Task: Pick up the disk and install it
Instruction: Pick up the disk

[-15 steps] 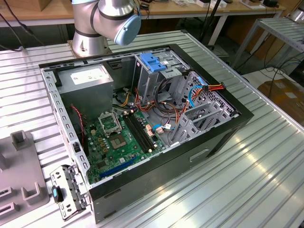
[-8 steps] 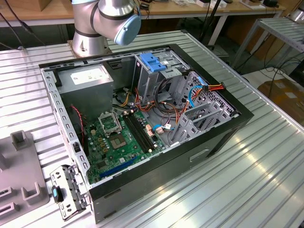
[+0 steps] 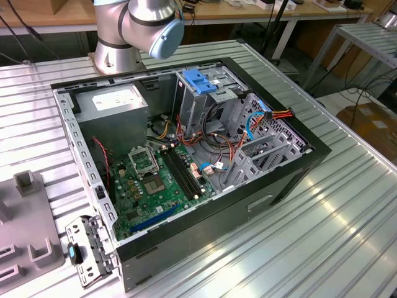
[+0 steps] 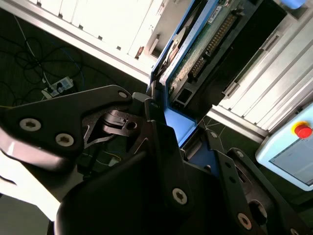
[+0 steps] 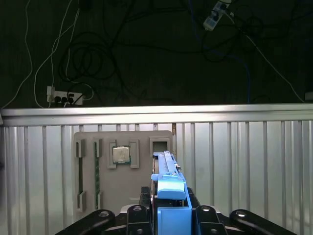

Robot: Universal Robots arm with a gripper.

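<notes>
In both wrist views my gripper (image 5: 171, 218) is shut on the disk (image 5: 168, 183). The disk stands edge-on between the black fingers (image 5: 139, 213), its blue side rail facing the first wrist camera. In the second wrist view the disk (image 4: 200, 44) shows its green circuit-board underside and blue rail, rising out of the gripper (image 4: 168, 129). The open computer case (image 3: 291, 180) lies on the ribbed metal table in the exterior view. Its metal drive cage (image 3: 208, 102) carries a blue latch (image 3: 198, 81).
Inside the case are a grey power-supply box (image 3: 115, 102), a green motherboard (image 3: 155, 180) and loose cables (image 3: 273, 117). A grey fixture plate (image 5: 122, 196) with a processor chip (image 5: 121, 154) lies below the held disk. The arm's base (image 3: 133, 31) stands behind the case.
</notes>
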